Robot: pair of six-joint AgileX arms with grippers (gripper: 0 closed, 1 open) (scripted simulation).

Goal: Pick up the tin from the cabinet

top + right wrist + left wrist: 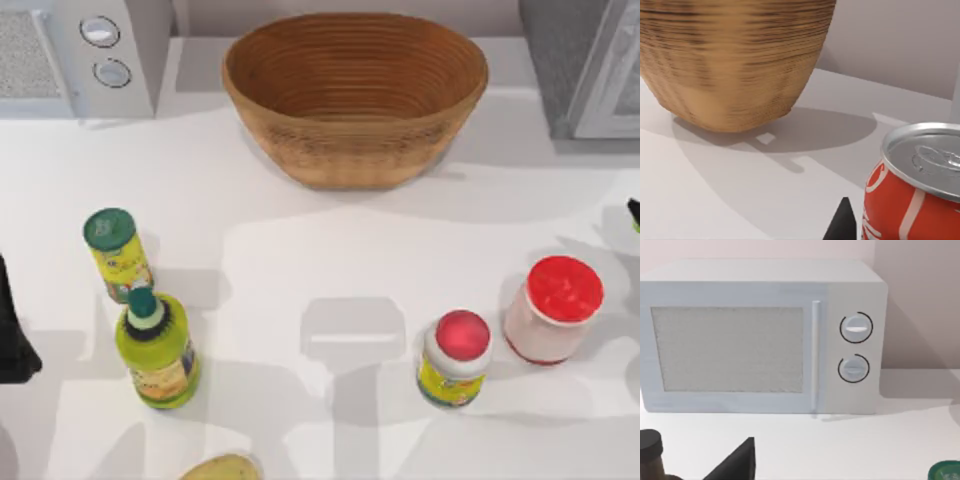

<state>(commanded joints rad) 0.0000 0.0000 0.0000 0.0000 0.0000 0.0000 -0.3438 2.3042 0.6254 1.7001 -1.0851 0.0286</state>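
The tin (912, 187), a red can with a silver top, stands upright on the bench (730, 190) in the right wrist view, close in front of that camera. A dark tip of the right pincer (842, 224) shows just beside the tin's lower side; whether it touches the tin I cannot tell, nor whether this pincer is open or closed. The basket (730, 60) sits farther off beyond the tin, its shadow reaching toward it.

From above, the cabinet (580, 65) stands at the far right corner of the bench (300, 260), its pale white-framed door (615, 75) facing the near side. The basket (355, 95) is at the far middle and the microwave (80, 55) at the far left. A dark sliver at the right edge is part of the right arm (634, 212); the left arm (15, 335) sits at the left edge.

On the left of the bench stand a green-lidded canister (117, 252) and a green bottle (155, 345); on the right, a red-capped bottle (455, 357) and a red-lidded jar (553, 308).

The left wrist view faces the microwave (760, 335), with a dark tip of the left pincer (737, 465) low in front; its state cannot be told.
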